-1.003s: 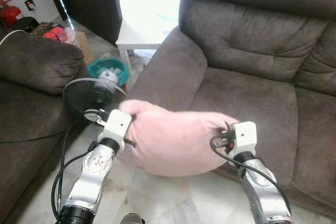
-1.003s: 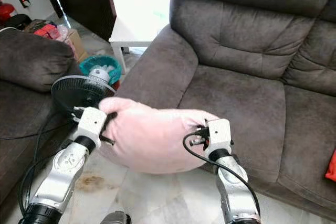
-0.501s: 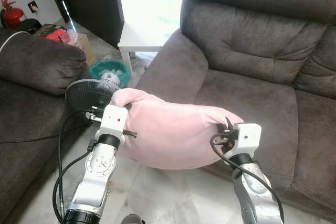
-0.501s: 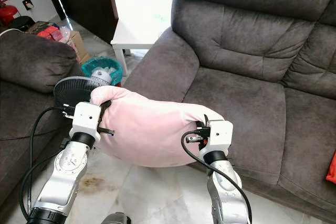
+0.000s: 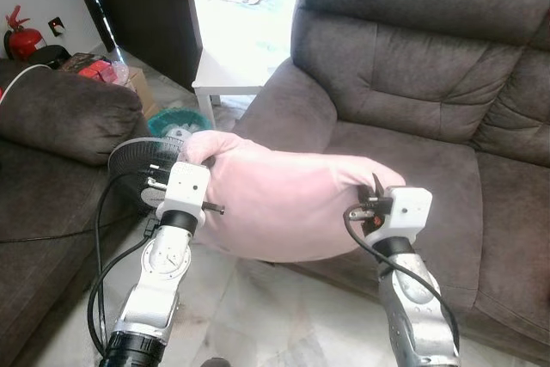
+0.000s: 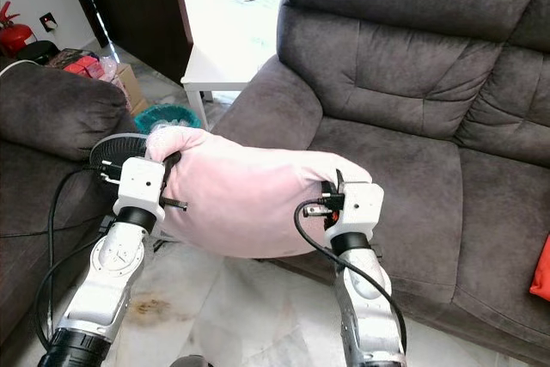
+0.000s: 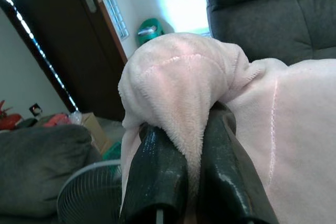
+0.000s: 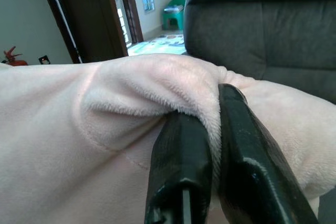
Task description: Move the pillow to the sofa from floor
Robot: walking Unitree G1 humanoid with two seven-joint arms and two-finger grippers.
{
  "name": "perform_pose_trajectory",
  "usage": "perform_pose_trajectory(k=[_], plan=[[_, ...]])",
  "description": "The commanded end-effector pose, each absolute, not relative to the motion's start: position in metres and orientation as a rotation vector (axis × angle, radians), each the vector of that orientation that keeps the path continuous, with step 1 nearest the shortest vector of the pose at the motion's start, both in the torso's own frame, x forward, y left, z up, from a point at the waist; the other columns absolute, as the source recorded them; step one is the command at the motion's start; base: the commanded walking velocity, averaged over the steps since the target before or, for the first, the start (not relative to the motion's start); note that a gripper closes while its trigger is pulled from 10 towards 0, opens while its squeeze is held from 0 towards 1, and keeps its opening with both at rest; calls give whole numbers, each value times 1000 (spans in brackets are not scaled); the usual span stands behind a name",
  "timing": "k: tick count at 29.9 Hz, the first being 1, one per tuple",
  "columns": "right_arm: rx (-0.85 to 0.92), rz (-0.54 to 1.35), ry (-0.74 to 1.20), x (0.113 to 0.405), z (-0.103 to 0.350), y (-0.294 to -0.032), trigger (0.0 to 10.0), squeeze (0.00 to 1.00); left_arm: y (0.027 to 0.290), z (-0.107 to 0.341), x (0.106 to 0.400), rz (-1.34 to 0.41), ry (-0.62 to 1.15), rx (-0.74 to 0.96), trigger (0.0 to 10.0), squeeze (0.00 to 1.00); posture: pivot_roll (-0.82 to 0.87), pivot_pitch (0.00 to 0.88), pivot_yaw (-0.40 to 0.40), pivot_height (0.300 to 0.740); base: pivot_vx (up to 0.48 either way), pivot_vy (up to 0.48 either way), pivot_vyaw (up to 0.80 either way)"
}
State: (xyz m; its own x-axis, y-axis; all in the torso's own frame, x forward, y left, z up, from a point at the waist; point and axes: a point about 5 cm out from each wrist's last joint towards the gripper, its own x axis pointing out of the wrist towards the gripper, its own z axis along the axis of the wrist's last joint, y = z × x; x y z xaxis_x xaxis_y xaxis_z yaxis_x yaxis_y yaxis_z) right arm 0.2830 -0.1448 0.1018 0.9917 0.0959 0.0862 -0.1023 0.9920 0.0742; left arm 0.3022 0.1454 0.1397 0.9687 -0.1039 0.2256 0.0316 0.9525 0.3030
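Both the left gripper (image 7: pixel 195 145) and right gripper (image 8: pixel 210 140) pinched the pink pillow's (image 5: pixel 284 204) corners, holding it above the sofa's (image 5: pixel 412 161) seat edge.

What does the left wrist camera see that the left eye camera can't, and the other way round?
The left wrist view alone shows the left gripper shut on a bunched corner of the pink pillow. The left eye view alone shows the right gripper at the pillow's other end and the white side table. Both share the pillow, the grey sofa and the fan.
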Motion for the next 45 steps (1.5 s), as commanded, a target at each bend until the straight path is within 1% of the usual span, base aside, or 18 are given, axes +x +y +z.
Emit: perform_pose_trajectory(k=[1, 8, 14, 18, 26, 31, 40, 45], plan=[[71, 99, -163, 288, 117, -144, 10000, 0, 146, 150, 306, -60, -293, 316, 10000, 0, 124, 0, 13, 740, 0, 0, 0], [49, 96, -194, 296, 127, -154, 10000, 0, 143, 149, 315, -48, -290, 316, 10000, 0, 94, 0, -6, 740, 0, 0, 0], [38, 101, -222, 306, 137, -152, 10000, 0, 137, 152, 320, -44, -306, 304, 10000, 0, 91, 0, -29, 740, 0, 0, 0], [39, 97, -218, 309, 138, -155, 10000, 0, 137, 154, 322, -29, -316, 302, 10000, 0, 94, 0, -47, 740, 0, 0, 0], [32, 93, -198, 309, 136, -160, 10000, 0, 140, 154, 323, -13, -317, 302, 10000, 0, 97, 14, -39, 740, 0, 0, 0], [30, 102, -184, 308, 132, -157, 10000, 0, 139, 152, 322, -61, -306, 295, 10000, 0, 102, 35, -28, 740, 0, 0, -773], [23, 91, -176, 306, 130, -161, 10000, 0, 140, 153, 319, -56, -312, 329, 10000, 0, 108, 55, -25, 740, 0, 0, -753], [20, 88, -174, 306, 130, -162, 10000, 0, 141, 152, 319, -56, -303, 327, 10000, 0, 114, 56, -27, 740, 0, -388, -750]])
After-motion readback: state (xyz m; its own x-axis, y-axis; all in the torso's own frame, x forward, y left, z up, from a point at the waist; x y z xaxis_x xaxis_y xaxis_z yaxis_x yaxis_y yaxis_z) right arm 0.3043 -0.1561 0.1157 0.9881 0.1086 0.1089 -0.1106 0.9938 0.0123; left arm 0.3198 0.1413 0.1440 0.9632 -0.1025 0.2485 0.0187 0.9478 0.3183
